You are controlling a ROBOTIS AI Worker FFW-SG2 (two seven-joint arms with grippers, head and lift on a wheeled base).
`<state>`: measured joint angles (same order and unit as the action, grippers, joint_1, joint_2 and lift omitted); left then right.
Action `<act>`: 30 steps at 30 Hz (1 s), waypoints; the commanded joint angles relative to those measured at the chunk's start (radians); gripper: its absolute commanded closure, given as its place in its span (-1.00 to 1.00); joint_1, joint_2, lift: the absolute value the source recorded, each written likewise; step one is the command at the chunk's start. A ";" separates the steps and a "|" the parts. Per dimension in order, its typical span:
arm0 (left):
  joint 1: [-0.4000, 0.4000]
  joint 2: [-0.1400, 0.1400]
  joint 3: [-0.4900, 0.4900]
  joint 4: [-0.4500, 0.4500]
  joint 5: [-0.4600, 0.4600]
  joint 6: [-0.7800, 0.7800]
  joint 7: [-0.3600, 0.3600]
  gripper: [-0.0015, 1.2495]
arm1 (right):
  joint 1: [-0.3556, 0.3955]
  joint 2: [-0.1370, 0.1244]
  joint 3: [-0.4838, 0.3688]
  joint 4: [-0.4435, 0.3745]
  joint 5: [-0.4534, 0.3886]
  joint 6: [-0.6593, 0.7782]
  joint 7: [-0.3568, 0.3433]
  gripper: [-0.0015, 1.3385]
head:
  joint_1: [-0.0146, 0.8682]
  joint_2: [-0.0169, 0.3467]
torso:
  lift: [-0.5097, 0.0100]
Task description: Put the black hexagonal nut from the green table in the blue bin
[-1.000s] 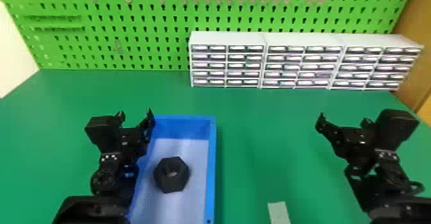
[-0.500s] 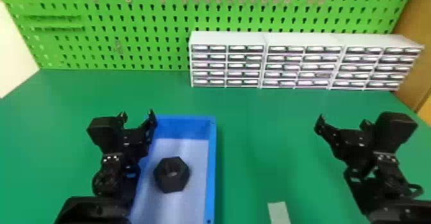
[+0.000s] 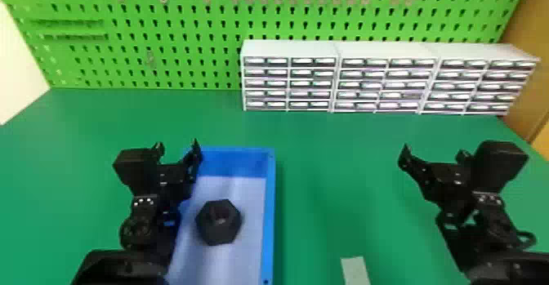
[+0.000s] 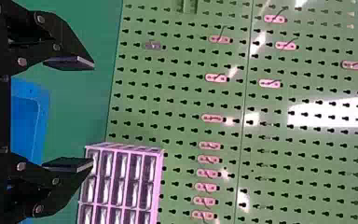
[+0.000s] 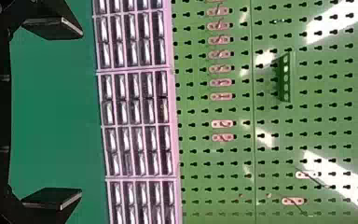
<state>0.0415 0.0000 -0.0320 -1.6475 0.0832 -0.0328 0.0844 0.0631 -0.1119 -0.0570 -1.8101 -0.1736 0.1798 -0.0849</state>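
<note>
Clock read over the head view, twelve at the far side. Near end of the blue bin [image 3: 268, 223] cut off by the bottom edge; its left wall mostly behind the left arm. Left gripper [image 3: 177, 144] toward nine, over the bin's far left corner, fingers spread wide. Black hexagonal nut [image 3: 219, 223] at seven, lying inside the bin on its pale floor, hole facing up; inside of the hole too dark to make out. Right gripper [image 3: 434, 152] between three and four, above the green table [image 3: 347, 174], also wide. Pale flat piece [image 3: 355, 270] at five, cut off by the frame; cannot tell what it is. Drawer cabinets [image 3: 290, 49] around two, contents unclear, hiding a low strip of green pegboard [image 3: 196, 63], which spans ten to two. Brown panel [image 3: 527, 76] beyond the cabinets, partly cropped.
</note>
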 commanded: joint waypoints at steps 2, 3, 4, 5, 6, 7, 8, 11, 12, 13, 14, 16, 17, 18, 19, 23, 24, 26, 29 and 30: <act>0.000 -0.003 0.000 0.000 0.001 0.001 0.000 -0.18 | -0.003 -0.003 0.003 0.000 0.006 -0.002 0.001 -0.83 | 0.52 -0.59 | 0.59; 0.000 -0.003 0.000 0.000 0.001 0.001 0.000 -0.18 | -0.003 -0.003 0.003 0.000 0.006 -0.002 0.001 -0.83 | 0.52 -0.59 | 0.59; 0.000 -0.003 0.000 -0.002 0.003 0.001 0.000 -0.18 | -0.003 -0.003 0.006 0.000 0.008 -0.005 0.001 -0.83 | 0.52 -0.59 | 0.59; 0.000 -0.003 -0.002 -0.003 0.003 0.001 0.000 -0.18 | -0.003 -0.005 0.006 0.000 0.010 -0.008 -0.001 -0.83 | 0.52 -0.59 | 0.59; 0.000 -0.003 -0.002 -0.005 0.003 0.001 0.000 -0.18 | -0.003 -0.005 0.006 0.000 0.010 -0.010 0.001 -0.83 | 0.52 -0.59 | 0.59; 0.000 -0.003 -0.002 -0.009 0.003 0.001 0.000 -0.18 | -0.003 -0.005 0.006 0.000 0.010 -0.010 0.001 -0.83 | 0.52 -0.59 | 0.59; 0.000 -0.003 -0.002 -0.011 0.004 0.001 0.000 -0.18 | -0.003 -0.005 0.006 0.000 0.010 -0.011 0.001 -0.83 | 0.52 -0.59 | 0.59; 0.000 -0.003 -0.002 -0.017 0.003 0.001 0.000 -0.18 | -0.003 -0.005 0.008 0.000 0.011 -0.016 0.001 -0.83 | 0.52 -0.59 | 0.59; 0.001 -0.003 -0.003 -0.020 0.003 0.001 0.000 -0.18 | -0.003 -0.005 0.008 0.000 0.011 -0.016 0.001 -0.83 | 0.52 -0.59 | 0.59; 0.001 -0.003 -0.003 -0.022 0.003 0.001 0.000 -0.18 | -0.003 -0.005 0.008 0.000 0.011 -0.017 0.001 -0.83 | 0.52 -0.59 | 0.59; 0.001 -0.003 -0.003 -0.025 0.003 0.001 0.000 -0.18 | -0.003 -0.005 0.008 0.000 0.011 -0.017 0.001 -0.83 | 0.52 -0.59 | 0.59; 0.001 -0.003 -0.005 -0.031 0.003 0.001 0.000 -0.18 | -0.002 -0.005 0.006 0.000 0.011 -0.020 0.001 -0.83 | 0.52 -0.59 | 0.59; 0.001 -0.003 -0.005 -0.034 0.003 0.001 0.000 -0.18 | -0.002 -0.005 0.006 0.000 0.011 -0.020 0.001 -0.83 | 0.52 -0.59 | 0.59; 0.001 -0.003 -0.006 -0.035 0.003 0.001 0.000 -0.18 | -0.002 -0.005 0.006 0.000 0.011 -0.020 0.001 -0.83 | 0.52 -0.59 | 0.59; 0.003 -0.003 -0.006 -0.040 0.003 0.001 0.000 -0.18 | -0.002 -0.005 0.005 0.000 0.011 -0.022 0.001 -0.83 | 0.52 -0.59 | 0.59; 0.011 -0.003 -0.011 -0.052 0.003 0.001 0.000 -0.18 | 0.003 -0.002 0.002 0.000 0.011 -0.026 0.001 -0.83 | 0.52 -0.59 | 0.59; 0.012 -0.003 -0.011 -0.055 0.003 0.001 0.000 -0.18 | 0.003 -0.002 0.000 0.000 0.011 -0.028 0.001 -0.83 | 0.52 -0.59 | 0.59; 0.018 -0.003 -0.012 -0.063 0.003 0.001 0.000 -0.18 | 0.003 -0.002 -0.001 0.000 0.011 -0.031 0.001 -0.83 | 0.52 -0.59 | 0.59; 0.026 -0.003 -0.016 -0.071 0.003 0.001 0.000 -0.18 | 0.003 0.000 -0.004 0.000 0.011 -0.036 -0.001 -0.83 | 0.52 -0.59 | 0.59; 0.028 -0.003 -0.017 -0.072 0.003 0.001 0.000 -0.18 | 0.003 0.000 -0.006 0.000 0.011 -0.037 0.001 -0.83 | 0.52 -0.59 | 0.59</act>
<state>0.0604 0.0000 -0.0446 -1.7102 0.0859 -0.0322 0.0843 0.0658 -0.1129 -0.0583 -1.8101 -0.1626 0.1486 -0.0848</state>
